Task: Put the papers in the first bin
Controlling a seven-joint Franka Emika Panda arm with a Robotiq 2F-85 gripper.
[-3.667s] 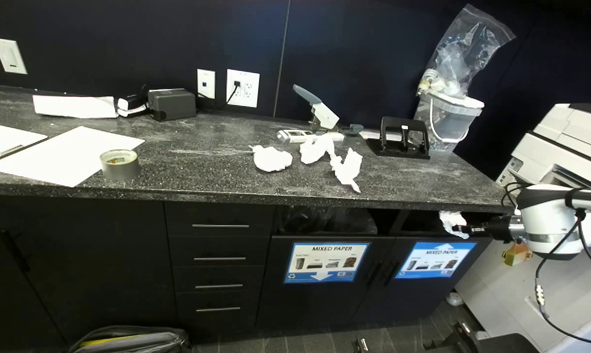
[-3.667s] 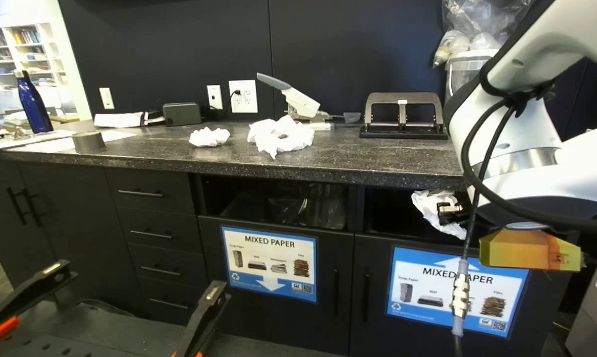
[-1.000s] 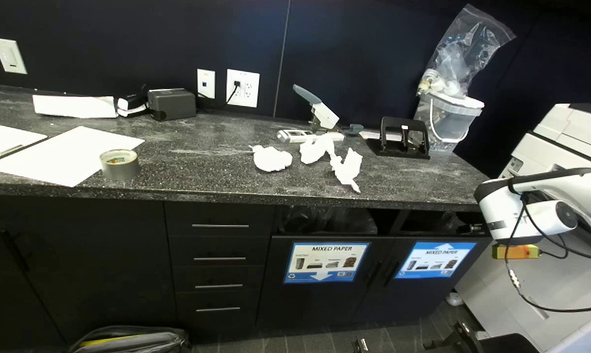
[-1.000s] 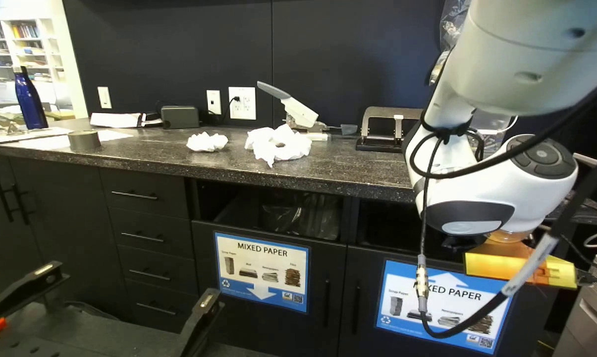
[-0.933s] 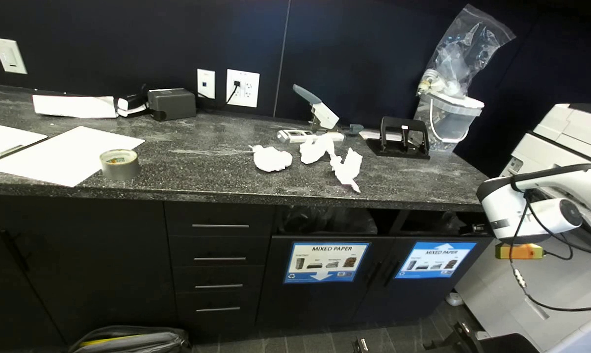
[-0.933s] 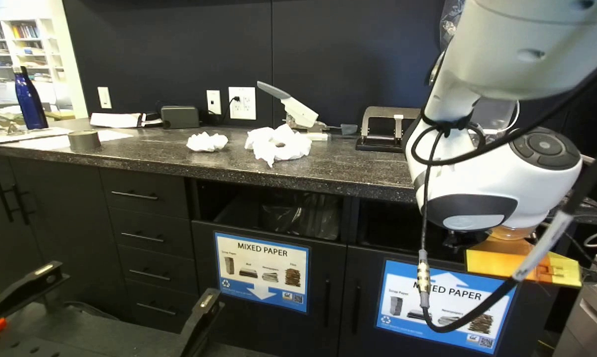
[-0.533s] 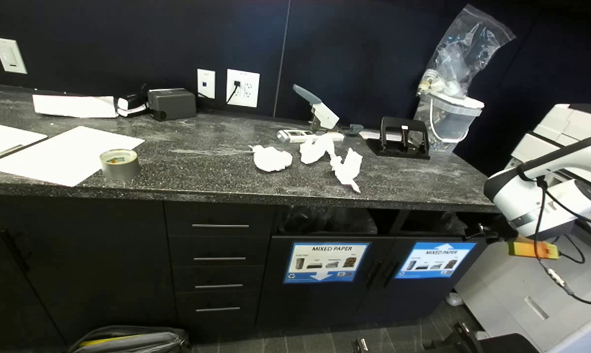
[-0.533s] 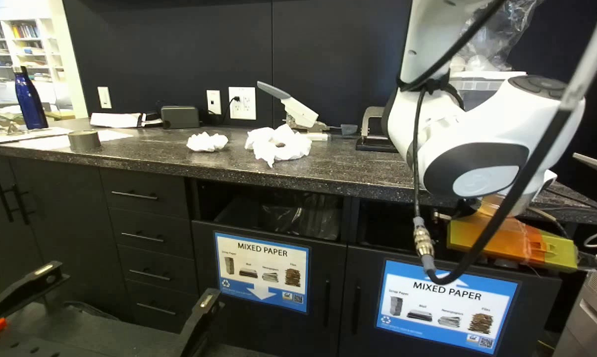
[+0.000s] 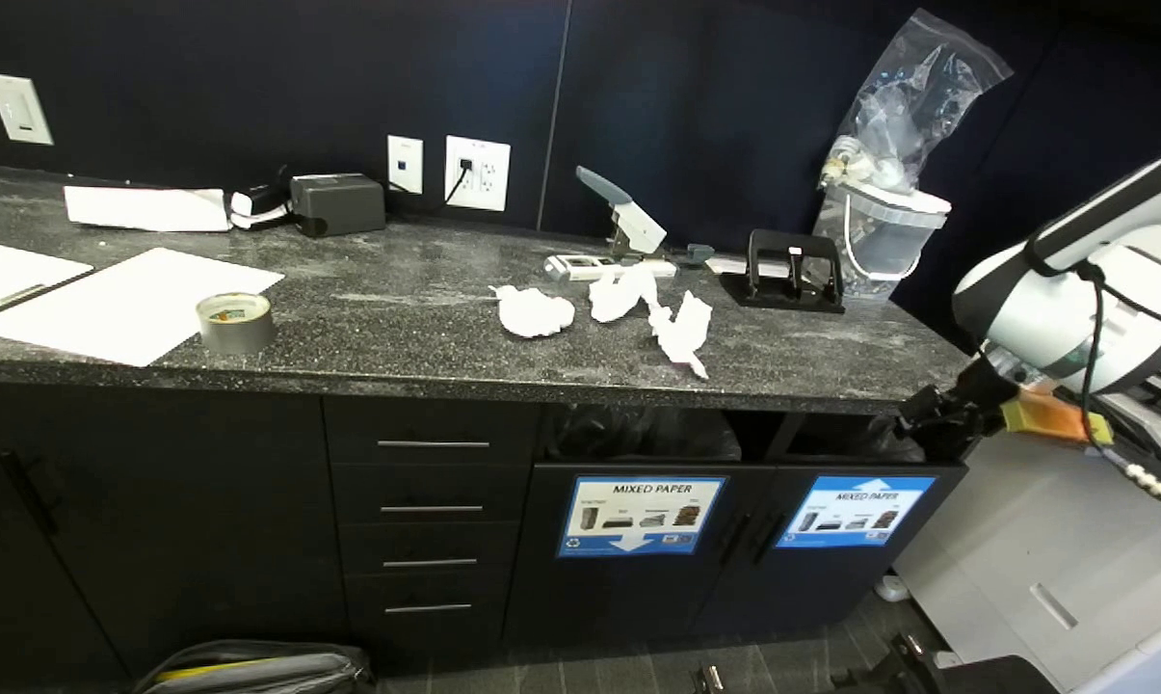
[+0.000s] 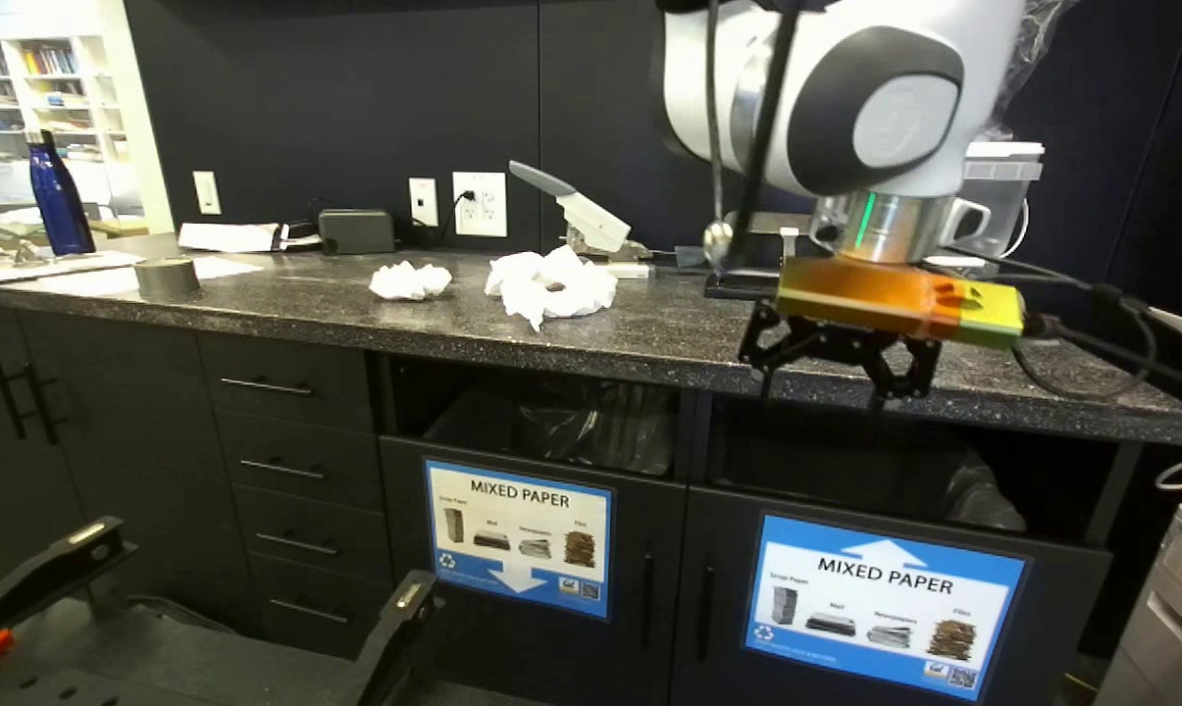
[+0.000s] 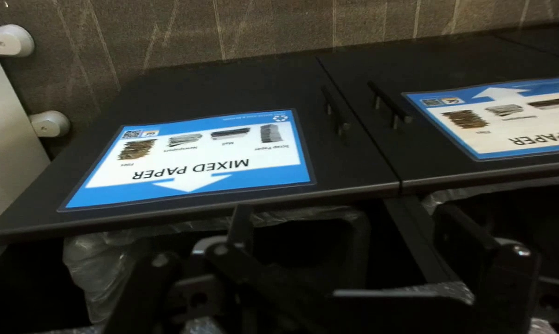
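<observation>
Probably light, soft stuff: three wads [image 9: 619,297] on the counter [image 9: 397,333], none in the gripper [image 10: 823,390].
They should crush readily and hardly slip, so pinch across the crumpled middle, not a thin tail. Two lie close together and might come up as a pair; the stapler [image 9: 640,227] just behind and the punch [image 9: 773,245] nearby may crowd the approach. The gripper's jaws stand apart near the bin [image 10: 846,512], whose mouth the counter edge overhangs.

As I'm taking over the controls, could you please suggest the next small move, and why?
I'd probably raise the pincer a little: it hangs open, nothing between its jaws, near the edge of the countertop where the crumpled paper wads lie, so it should clear that edge before reaching them.
</observation>
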